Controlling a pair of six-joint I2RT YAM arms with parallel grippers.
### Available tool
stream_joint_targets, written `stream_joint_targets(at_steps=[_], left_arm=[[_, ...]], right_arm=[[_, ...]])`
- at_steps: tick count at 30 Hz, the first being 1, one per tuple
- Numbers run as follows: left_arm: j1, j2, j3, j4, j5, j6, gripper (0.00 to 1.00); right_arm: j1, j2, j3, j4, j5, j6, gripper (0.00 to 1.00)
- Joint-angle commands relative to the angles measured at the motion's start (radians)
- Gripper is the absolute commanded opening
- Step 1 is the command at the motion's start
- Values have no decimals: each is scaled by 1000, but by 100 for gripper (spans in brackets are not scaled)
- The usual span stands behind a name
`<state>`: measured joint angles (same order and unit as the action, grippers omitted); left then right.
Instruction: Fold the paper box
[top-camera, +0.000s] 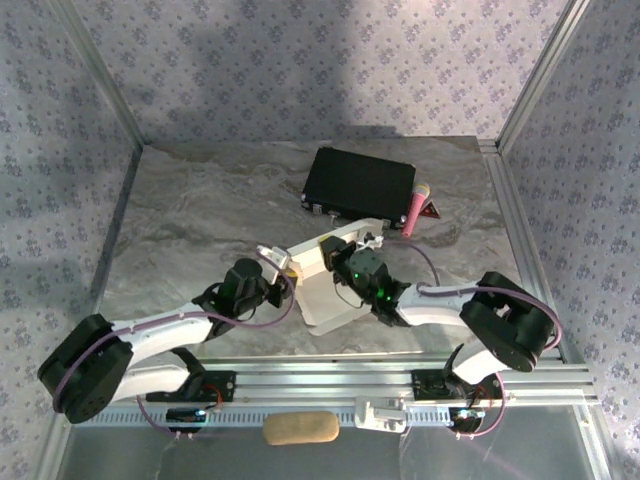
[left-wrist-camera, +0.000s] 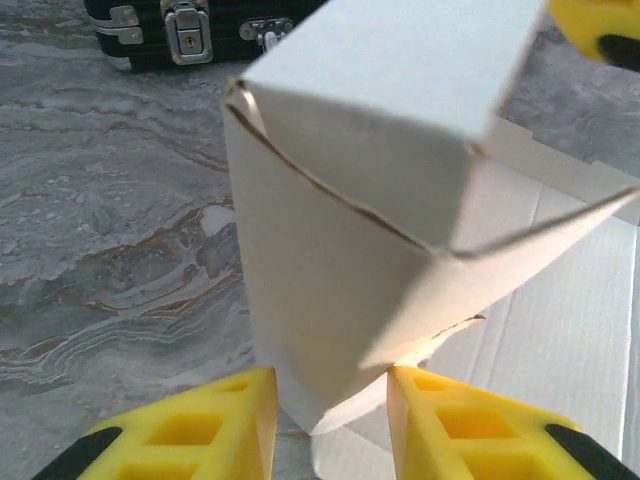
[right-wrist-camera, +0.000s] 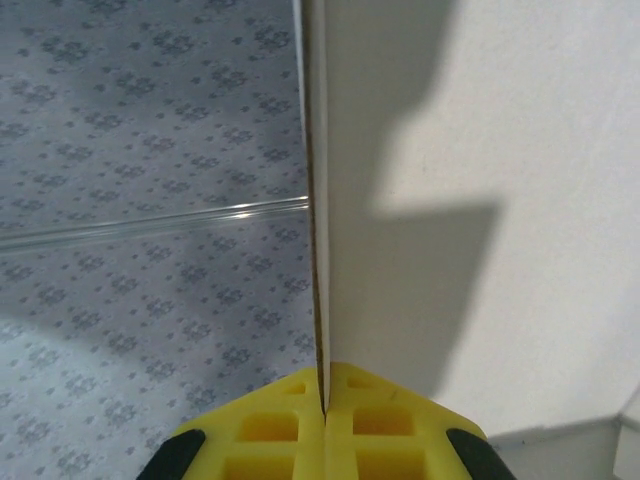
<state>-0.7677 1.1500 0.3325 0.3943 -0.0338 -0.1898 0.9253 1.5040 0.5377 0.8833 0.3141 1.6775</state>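
Top external view: the paper box (top-camera: 322, 300), white card and partly folded, sits near the middle of the marble-patterned worktop (top-camera: 180, 220), between the two arms. One panel lies flat and others stand raised.
Black case: a black hard case (top-camera: 360, 185) lies closed at 12 o'clock from the box, apart from it.
Pink item: a pink-handled item (top-camera: 415, 205) lies at the case's 3 o'clock end. It looks like a toy microphone.
Tan pad: a rounded tan pad (top-camera: 300, 428) lies at 6 o'clock, in front of the arm bases.
Left pincer: the left pincer (left-wrist-camera: 332, 390) meets the box from 9 o'clock. In the left wrist view its yellow fingers (left-wrist-camera: 200, 430) stand partway apart, and the lower corner of a raised box wall fills the gap between them, but it is not clamped on the box.
Right pincer: the right pincer (right-wrist-camera: 324, 385) comes in from 4 o'clock. In the right wrist view its fingers are pressed together on the edge of a thin upright card panel, seen edge-on and running toward 12 o'clock.
Box up close: in the left wrist view a flap is folded over the top of the raised wall. The flat creased sheet lies at 3 o'clock, and the case's metal latches (left-wrist-camera: 185, 25) are at 11 o'clock.
Backdrop: a patterned wall (right-wrist-camera: 150, 150) stands behind the clamped panel.
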Motion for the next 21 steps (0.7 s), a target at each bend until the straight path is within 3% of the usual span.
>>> stream_joint_targets(at_steps=[1,21], left_arm=[[6,-37,10,9,-50,31,34],[75,57,27,70,23,74,29]], right_arm=[[36,28,-31,138,133,-5,0],[25,160,-48,225,63,-14,0]])
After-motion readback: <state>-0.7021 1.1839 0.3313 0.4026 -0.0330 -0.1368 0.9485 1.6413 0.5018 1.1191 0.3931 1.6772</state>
